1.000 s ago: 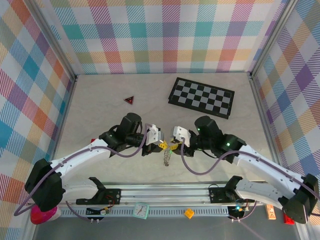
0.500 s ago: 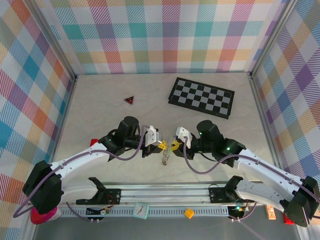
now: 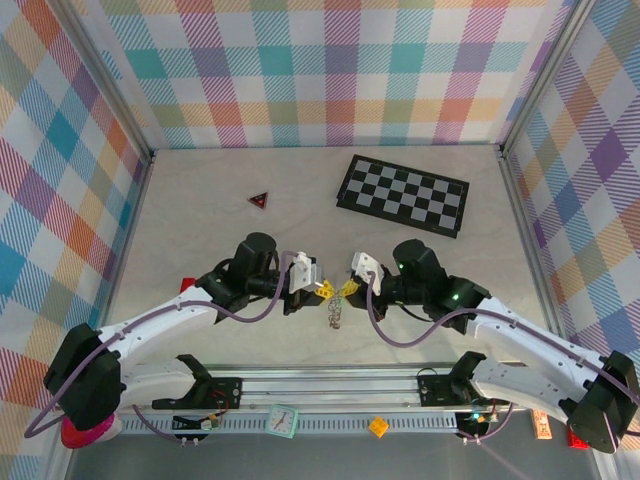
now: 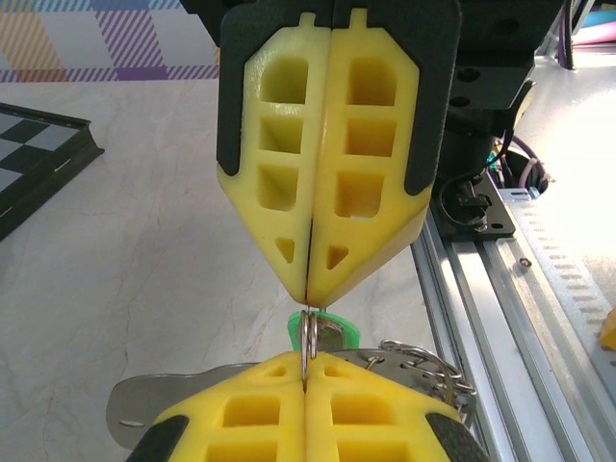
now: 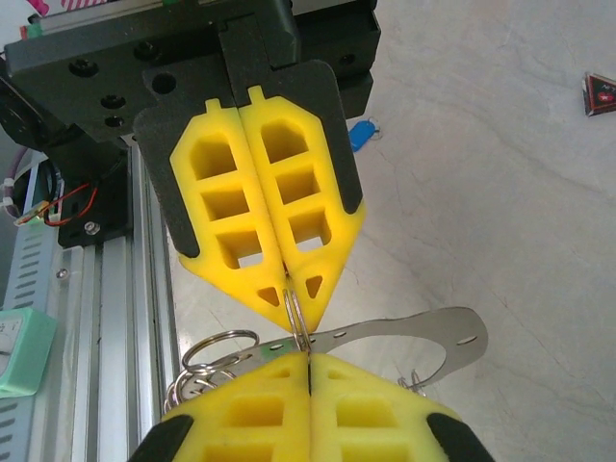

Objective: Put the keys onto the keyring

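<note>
1. Closest to the arm bases is the keyring [image 3: 333, 315]. Its chain links dangle just under the spot where the two grippers meet. I can't tell whether the bottom of it touches the table [image 3: 200, 220].
2. Just past that, the left gripper [image 3: 323, 290] and right gripper [image 3: 346, 289] are nose to nose. Both sets of jaws are fully closed, yellow pads pressed flat together. Each one pinches the same thin wire loop [image 4: 306, 332] of the keyring, one from each side.
3. The green key [image 4: 345, 329] sits right behind that wire loop in the left wrist view. Whether it's actually threaded on or just hanging beside it, I honestly can't say. A flat metal strip [image 5: 423, 332] sticks out sideways from the same bunch.
4. The blue key [image 5: 364, 133] is lying on the table behind the left gripper, well apart from the ring. My read is that one's not on yet.
5. Way at the back are the red triangle [image 3: 260, 200] and the chessboard [image 3: 403, 194], both out of the way.
6. What worries me:
   - The wire is super thin and held right at the pad tips. If the arms pull or twist unevenly it could pop out of one grip, and the whole bunch would swing or drop.
   - With both grippers busy, nobody's free to fetch the blue key. Letting go to grab it risks losing the loop's orientation.
   - The tips are so close that a small wobble could knock them together.
</note>
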Motion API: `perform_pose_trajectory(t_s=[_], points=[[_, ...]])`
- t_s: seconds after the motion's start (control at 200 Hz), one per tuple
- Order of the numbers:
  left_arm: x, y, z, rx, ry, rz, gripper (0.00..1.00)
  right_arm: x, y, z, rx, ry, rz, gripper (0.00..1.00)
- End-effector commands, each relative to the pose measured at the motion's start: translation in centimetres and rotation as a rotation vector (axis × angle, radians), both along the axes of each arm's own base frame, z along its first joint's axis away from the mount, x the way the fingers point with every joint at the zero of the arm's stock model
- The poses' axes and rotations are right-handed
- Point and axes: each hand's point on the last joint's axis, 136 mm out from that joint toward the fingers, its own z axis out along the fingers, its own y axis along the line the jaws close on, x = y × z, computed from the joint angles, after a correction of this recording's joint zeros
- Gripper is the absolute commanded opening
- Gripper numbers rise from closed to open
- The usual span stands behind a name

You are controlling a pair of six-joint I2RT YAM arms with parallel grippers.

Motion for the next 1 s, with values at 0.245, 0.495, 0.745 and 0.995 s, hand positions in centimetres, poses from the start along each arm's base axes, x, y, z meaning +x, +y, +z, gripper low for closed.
perform_pose_trajectory(t_s=[0.245,0.495,0.745,0.995], points=[[-1.0,-0.7,2.9,-0.161,-0.079,-0.029,0.0,-0.4,0.6,-0.6,0.049,0.031,0.025,0.0],[-1.0,-0.7,2.7,-0.183,-0.06,-0.019,0.0,0.1,-0.1,0.4,0.087,-0.052,-0.018,0.19],[-1.2,-1.0,2.7,-0.201,-0.036,-0.029,0.0,-0.2,-0.2,1.3,0.129,-0.109,0.006,0.31],[-1.3,-1.0,2.8,-0.207,-0.03,-0.04,0.0,0.0,0.1,1.8,0.152,-0.124,0.009,0.28]])
